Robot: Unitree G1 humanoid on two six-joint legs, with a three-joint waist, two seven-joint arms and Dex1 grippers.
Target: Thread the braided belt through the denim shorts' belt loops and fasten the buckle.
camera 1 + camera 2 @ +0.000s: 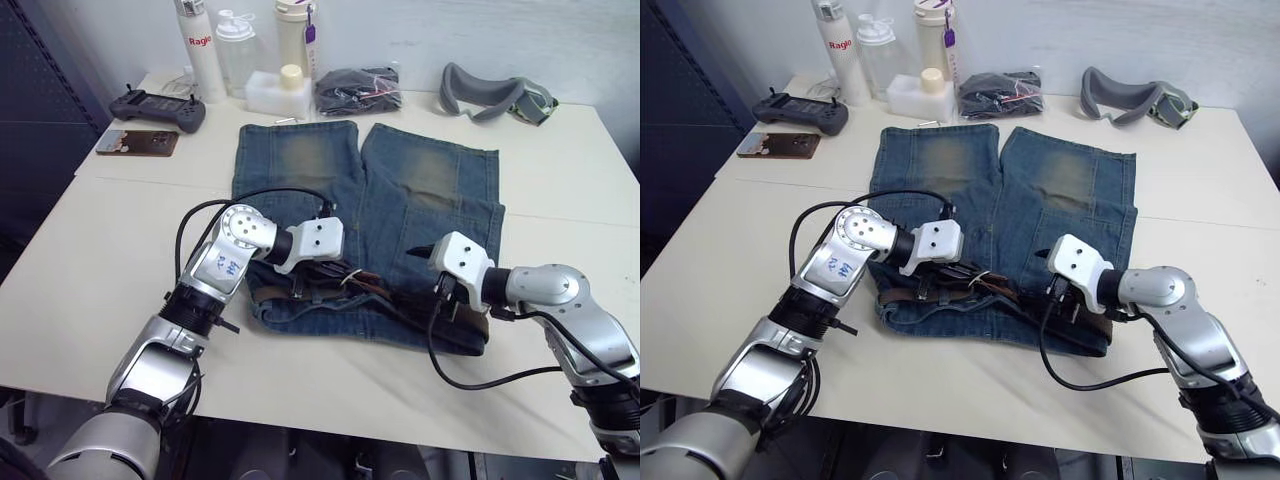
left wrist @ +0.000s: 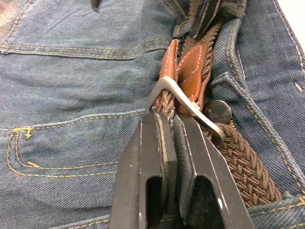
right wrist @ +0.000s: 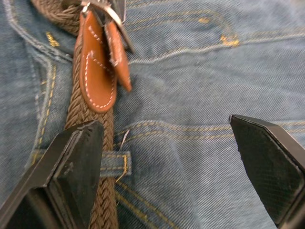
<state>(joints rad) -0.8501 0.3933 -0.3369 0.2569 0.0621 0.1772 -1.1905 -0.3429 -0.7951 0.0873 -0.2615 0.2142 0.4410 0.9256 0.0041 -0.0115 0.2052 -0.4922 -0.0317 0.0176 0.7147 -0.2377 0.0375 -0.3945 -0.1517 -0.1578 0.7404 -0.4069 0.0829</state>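
Cream white table (image 1: 90, 300) against a pale wall, dark panel off its left edge. Along the far edge, left to right: black game controller (image 1: 158, 108) near the far left corner with a phone (image 1: 138, 142) just in front of it, white bottle (image 1: 200, 50) with red lettering, clear lidded bottle (image 1: 236, 52), low white container (image 1: 276, 92) with a cream cap, tall cream tumbler (image 1: 293, 32) with a purple tag, black bundle in a clear bag (image 1: 358, 90), grey padded goggle strap (image 1: 495, 93) toward the far right corner. Contents of the bottles can't be told. Denim shorts (image 1: 370, 200) lie flat mid-table, waistband toward the near edge, legs pointing to the far edge, yellowish worn patch on each leg. Braided belt (image 1: 375, 292) runs along the waistband, brown. Left gripper (image 2: 170, 119) sits over the left half of the waistband, its fingers (image 2: 152, 157) pressed nearly together, pinching the belt right at the silvery buckle (image 2: 183, 102), tan leather tabs just beyond it. A dark round button (image 2: 218, 112) sits beside the buckle. Right gripper (image 3: 167, 133) hovers at the right half of the waistband, fingers spread wide, nothing between them; one fingertip sits just beside the belt, where the strap passes under a belt loop (image 3: 114, 163).
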